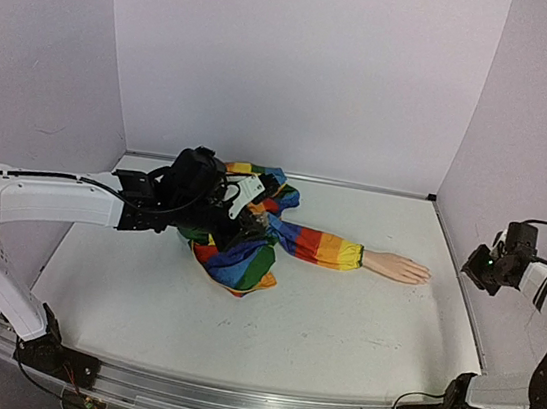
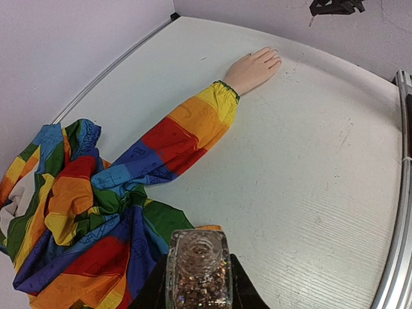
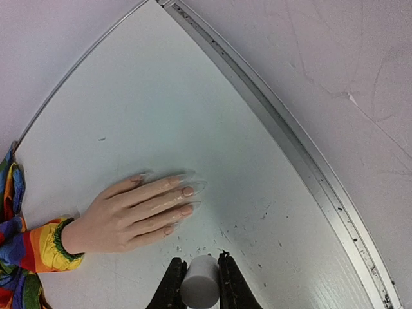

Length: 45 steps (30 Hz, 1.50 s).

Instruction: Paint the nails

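Worktop [image 1: 336, 344]: white, flat, matte, lightly scuffed, metal rail along the far edges.

Rainbow-striped garment [image 1: 241, 256]: thin soft cloth, bunched in a heap left of centre. One sleeve [image 1: 318, 246] is stretched out to the right. It's limp and will drag and wrinkle if you pull it, so don't take hold there.

Mannequin hand [image 3: 122, 219]: pale peach and smooth, looks like stiff moulded plastic or rubber. It lies palm down on the worktop at the sleeve's cuff, right of centre, fingers pointing to the right wall. Probably light, and nothing pins it, so expect it to slide under a firm push.

Left tool [image 2: 197, 286]: over the heap, closed around a small clear bottle [image 2: 197, 257] with glitter inside and a ribbed neck with no cap on. It looks glass-like and slick, so keep it level or it may spill.

Right tool [image 3: 199, 267]: near the hand's fingertips, not touching them. Its jaws are narrow, clamped on a small white cylinder [image 3: 199, 290], smooth and round. Likely the brush cap, but you can't see a brush from here.

Nails [image 3: 188, 191]: tiny, glossy, pinkish, with long clear tips, at the finger ends and low against the worktop. Thin and likely fragile. You don't grip these, just stroke them lightly from base to tip.
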Motion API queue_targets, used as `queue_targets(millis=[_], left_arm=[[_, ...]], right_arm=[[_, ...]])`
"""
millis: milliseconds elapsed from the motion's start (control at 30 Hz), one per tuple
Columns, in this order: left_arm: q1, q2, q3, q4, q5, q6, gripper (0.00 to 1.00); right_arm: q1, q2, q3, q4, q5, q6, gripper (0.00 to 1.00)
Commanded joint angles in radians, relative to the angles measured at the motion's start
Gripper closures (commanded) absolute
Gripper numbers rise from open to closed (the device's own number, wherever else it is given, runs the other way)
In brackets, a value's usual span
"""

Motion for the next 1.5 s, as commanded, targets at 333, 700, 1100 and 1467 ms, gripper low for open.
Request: queue_targets(millis=[333, 700, 1100, 1467], left_arm=[[0.04, -0.004, 0.113, 0.058, 0.065, -0.077, 1.0], [0.044, 0.039, 0.122, 0.131, 0.041, -0.11, 1.0], [0.047, 0.079, 0.153, 0.152, 0.05, -0.117, 1.0], [0.047, 0.084, 0.161, 0.154, 0.051, -0.137, 1.0]], right_arm=[[-0.062, 0.092, -0.176, 0.297, -0.201, -0.026, 1.0], [-0.062, 0.177, -0.189, 0.401, -0.28, -0.086, 1.0], [-0.063, 0.249, -0.177, 0.469, -0.32, -0.123, 1.0], [-0.063, 0.302, -0.147, 0.478, -0.338, -0.144, 1.0]])
